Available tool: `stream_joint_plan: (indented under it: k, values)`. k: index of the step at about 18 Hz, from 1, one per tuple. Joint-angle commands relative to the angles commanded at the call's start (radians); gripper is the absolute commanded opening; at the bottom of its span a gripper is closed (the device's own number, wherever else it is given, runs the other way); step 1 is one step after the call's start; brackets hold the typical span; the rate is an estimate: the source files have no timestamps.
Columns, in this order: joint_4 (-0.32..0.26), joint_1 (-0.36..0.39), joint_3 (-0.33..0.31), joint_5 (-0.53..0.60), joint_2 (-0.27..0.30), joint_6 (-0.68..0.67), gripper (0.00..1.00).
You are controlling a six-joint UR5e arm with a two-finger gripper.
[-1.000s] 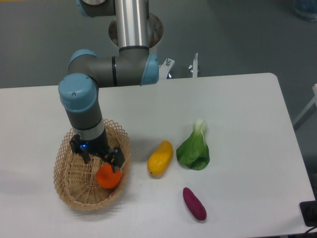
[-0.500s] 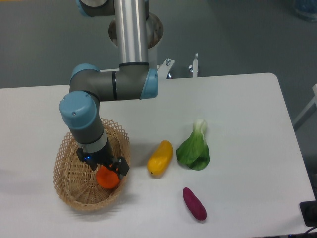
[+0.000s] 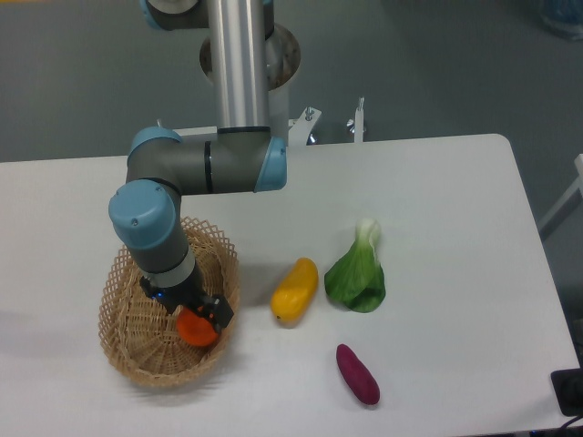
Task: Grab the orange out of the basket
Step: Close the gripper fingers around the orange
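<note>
Gripper point(image 3: 189, 311) was down inside the basket point(image 3: 127, 350), right on top of the orange point(image 3: 196, 330). Orange sat in the basket's right half, close to the right rim. Jaws: black fingers flanked the top of the orange, but can't tell if they actually pinched it, since the wrist blocked the view.

Basket sat at the table's point(image 3: 437, 191) front-left, its front rim near the table's front edge; left rim had more margin.

Rest of the table: yellow fruit point(image 3: 295, 289) just right of the basket, not touching. Leafy green point(image 3: 358, 273) next to it, a small gap between. Purple sweet potato point(image 3: 358, 373) near the front edge, apart from both. Right and back parts of the table were bare white surface.
</note>
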Motion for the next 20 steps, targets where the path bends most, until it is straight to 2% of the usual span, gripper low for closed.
stream_joint_plan:
  k: [7, 9, 12, 14, 16, 20]
  values:
    - [0.000, 0.000, 0.005, 0.002, -0.014, -0.003, 1.00]
    - [0.000, 0.000, 0.005, 0.002, -0.014, -0.002, 0.90]
    - [0.000, 0.000, 0.006, 0.000, -0.014, -0.002, 0.69]
    - [0.000, 0.000, 0.008, -0.002, -0.014, 0.002, 0.63]
    - [0.000, 0.000, 0.009, -0.003, -0.014, 0.002, 0.53]
    - [0.000, 0.000, 0.012, -0.003, -0.008, 0.003, 0.51]
